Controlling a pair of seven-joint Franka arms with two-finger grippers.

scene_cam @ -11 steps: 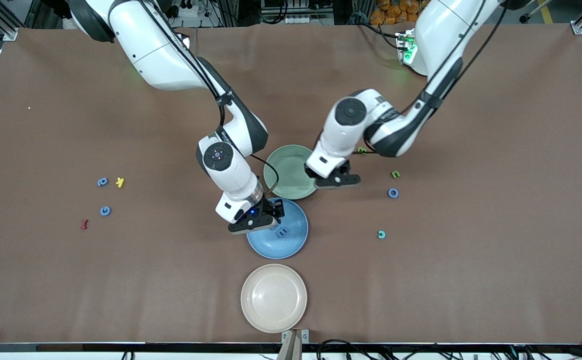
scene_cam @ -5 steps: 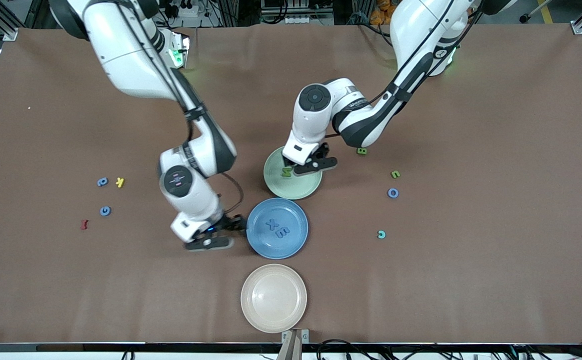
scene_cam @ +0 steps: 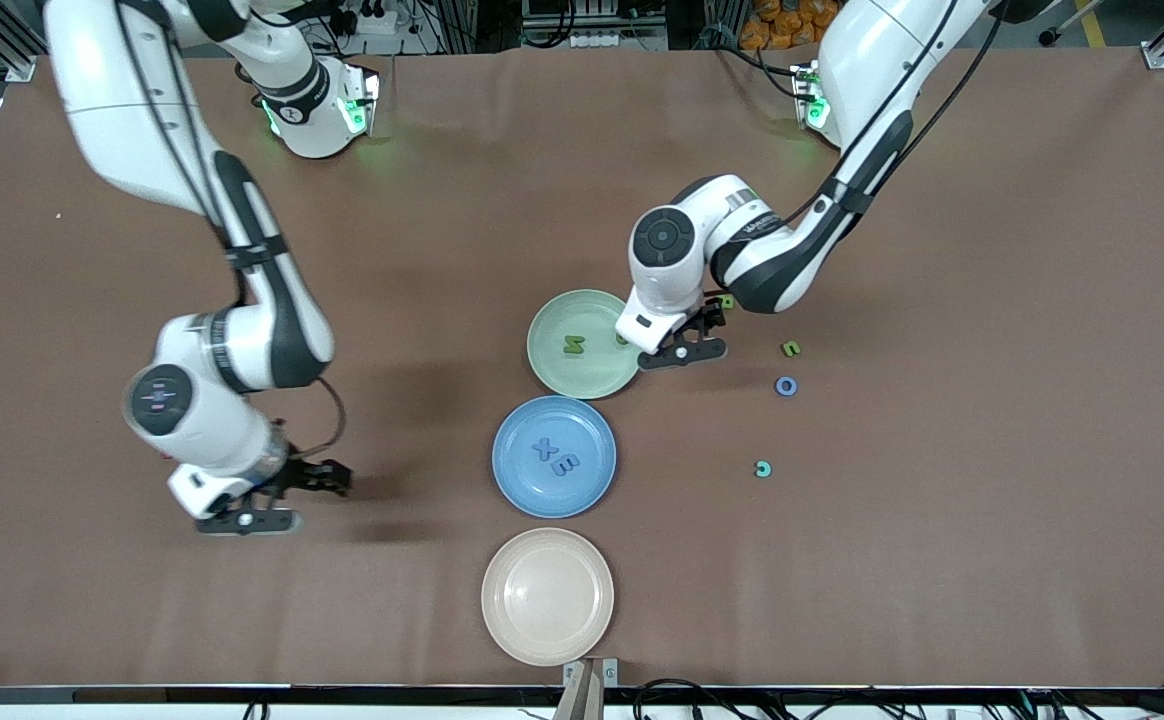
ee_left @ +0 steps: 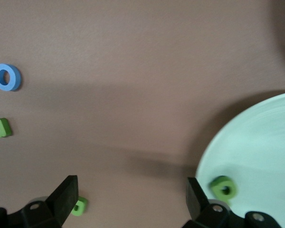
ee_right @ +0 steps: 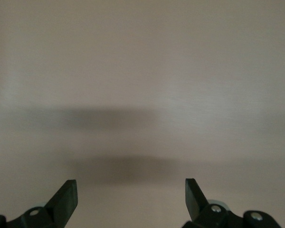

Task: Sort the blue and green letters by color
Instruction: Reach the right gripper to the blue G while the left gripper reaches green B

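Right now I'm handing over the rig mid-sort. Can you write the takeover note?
Left gripper: open, empty, over the table beside the green plate.
Right gripper: open, empty, over bare table toward the right arm's end.
Done: blue X and blue E on the blue plate; green M and a second green letter on the green plate.
Left: blue O, green U, one green letter by the left gripper. Cream plate is empty.
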